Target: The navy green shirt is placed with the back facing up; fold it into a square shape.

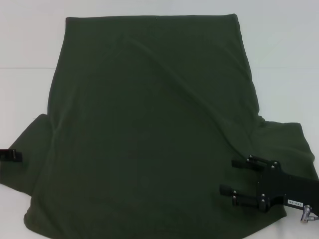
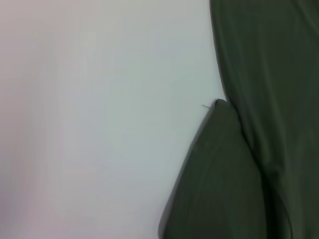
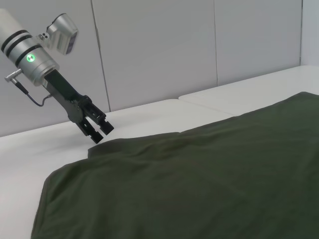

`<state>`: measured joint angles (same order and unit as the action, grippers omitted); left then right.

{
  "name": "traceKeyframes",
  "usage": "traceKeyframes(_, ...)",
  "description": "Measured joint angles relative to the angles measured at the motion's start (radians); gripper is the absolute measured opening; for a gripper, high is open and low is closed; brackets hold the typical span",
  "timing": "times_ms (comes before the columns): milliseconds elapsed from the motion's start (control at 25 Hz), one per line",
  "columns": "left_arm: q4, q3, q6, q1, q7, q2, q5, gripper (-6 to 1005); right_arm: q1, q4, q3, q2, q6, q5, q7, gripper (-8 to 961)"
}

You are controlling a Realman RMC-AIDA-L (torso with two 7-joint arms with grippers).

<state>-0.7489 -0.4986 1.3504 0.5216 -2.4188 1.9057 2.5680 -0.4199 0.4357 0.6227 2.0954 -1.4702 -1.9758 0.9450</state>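
right claw (image 1: 234,175) over plain shirt (image 1: 149,134)

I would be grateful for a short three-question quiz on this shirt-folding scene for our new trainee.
1. True or false: white lettering shows on the navy green shirt.
2. Which gripper is farther over the shirt in the head view? A) left gripper B) right gripper
3. Fill in: the shirt lies spread on a ___ table.

Key: 1 false, only plain cloth shows. 2 B, it is above the sleeve on the robot's right with its fingers apart; the left gripper has only its fingertips over the other sleeve, at the edge of the view. 3 white.
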Motion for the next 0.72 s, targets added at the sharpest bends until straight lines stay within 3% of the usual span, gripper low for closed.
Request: traceKeyframes(720,0.002,-0.001,-0.010,-0.008,0.009,0.005,0.000,951,0.000,0.000,0.000,0.000,-0.002,0.000,0.001,823)
